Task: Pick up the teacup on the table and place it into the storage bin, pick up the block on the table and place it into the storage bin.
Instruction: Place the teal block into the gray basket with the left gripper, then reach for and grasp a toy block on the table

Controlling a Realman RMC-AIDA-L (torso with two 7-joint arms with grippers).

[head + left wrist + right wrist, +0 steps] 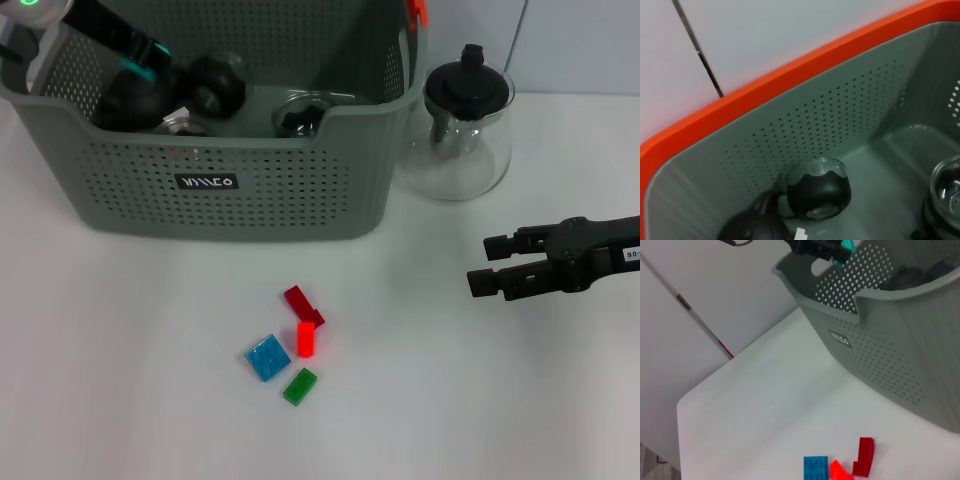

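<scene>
The grey perforated storage bin (250,215) stands at the back of the table. My left gripper (138,92) reaches down into its left side. A black teacup (817,192) lies on the bin floor (880,170), and it shows as a dark round shape (215,85) in the head view. On the table in front of the bin lie a dark red block (303,303), a bright red block (306,339), a blue block (268,357) and a green block (299,385). My right gripper (488,264) hovers open to the right of the blocks, holding nothing.
A clear glass teapot (466,130) with a black lid stands right of the bin. More dark cups and glass pieces (300,115) lie in the bin. The right wrist view shows the table's edge (695,440) beyond the blocks (862,457).
</scene>
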